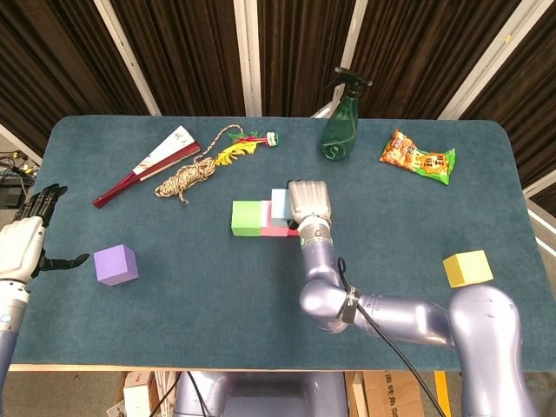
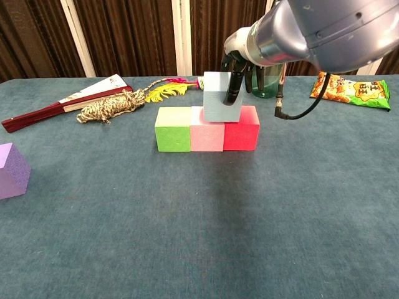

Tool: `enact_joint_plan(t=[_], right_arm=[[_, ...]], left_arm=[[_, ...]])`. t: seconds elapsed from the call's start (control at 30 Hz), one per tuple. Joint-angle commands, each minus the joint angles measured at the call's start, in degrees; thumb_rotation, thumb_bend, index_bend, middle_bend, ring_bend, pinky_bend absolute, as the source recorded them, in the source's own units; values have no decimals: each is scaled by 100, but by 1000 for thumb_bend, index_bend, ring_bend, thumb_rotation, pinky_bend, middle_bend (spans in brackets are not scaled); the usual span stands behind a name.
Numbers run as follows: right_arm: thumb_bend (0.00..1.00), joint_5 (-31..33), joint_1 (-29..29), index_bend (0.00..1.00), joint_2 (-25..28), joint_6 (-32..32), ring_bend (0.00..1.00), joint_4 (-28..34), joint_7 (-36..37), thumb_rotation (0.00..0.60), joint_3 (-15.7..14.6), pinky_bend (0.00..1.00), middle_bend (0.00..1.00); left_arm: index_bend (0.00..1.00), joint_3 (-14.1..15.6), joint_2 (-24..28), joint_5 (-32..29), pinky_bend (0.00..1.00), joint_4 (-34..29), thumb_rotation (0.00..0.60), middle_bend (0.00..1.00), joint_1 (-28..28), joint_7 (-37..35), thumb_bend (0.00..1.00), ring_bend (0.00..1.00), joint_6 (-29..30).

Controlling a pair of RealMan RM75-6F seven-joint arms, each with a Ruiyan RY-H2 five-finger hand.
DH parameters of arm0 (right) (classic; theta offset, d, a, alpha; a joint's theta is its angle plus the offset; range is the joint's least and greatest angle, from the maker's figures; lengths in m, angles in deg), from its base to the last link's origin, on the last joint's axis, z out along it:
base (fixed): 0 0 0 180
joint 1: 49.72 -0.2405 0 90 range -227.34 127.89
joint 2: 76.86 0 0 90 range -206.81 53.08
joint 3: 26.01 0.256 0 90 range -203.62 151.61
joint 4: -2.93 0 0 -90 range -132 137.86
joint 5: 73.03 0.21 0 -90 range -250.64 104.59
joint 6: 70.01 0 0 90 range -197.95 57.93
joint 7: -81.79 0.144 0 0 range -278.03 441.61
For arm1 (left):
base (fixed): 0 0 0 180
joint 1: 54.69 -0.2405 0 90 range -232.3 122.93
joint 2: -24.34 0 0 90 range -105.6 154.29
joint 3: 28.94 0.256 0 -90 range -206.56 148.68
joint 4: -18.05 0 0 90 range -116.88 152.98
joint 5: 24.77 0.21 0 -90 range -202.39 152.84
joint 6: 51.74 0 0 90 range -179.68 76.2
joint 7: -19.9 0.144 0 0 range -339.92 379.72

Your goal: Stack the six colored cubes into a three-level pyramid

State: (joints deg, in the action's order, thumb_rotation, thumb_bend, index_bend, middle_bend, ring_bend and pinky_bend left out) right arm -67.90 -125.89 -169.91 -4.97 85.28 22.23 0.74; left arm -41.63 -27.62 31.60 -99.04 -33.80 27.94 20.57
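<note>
From the head view, the right hand covers the right end of the base row, its fingers wrapped around the pale blue foam cube, which shows only as a sliver at the hand's left edge, above the pink foam cube. The green foam cube closes the row on the left. The left hand hovers off the table's left edge, fingers spread and holding nothing, near the purple foam cube; the yellow foam cube sits far right.

From the chest view, the pale blue cube is grasped from the right, dark fingers down its front face. It sits over the seam between the pink cube and the red foam cube, a little more over the pink one. Whether it touches them I cannot tell. Placement looks to turn on centring it over that seam.
</note>
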Motion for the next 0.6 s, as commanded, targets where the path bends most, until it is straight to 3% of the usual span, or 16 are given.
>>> enact_joint_plan(t=[0.03, 0.6], right_arm=[[301, 4, 9, 511, -15, -35, 482, -45, -18, 600, -8, 521, 469], [301, 43, 55, 511, 25, -74, 482, -82, -157, 600, -30, 521, 469]], left_arm=[[0, 1, -7, -9, 76, 6, 600, 0, 3, 6, 131, 8, 1], [0, 8, -16, -25, 76, 24, 600, 0, 13, 8, 131, 8, -5]])
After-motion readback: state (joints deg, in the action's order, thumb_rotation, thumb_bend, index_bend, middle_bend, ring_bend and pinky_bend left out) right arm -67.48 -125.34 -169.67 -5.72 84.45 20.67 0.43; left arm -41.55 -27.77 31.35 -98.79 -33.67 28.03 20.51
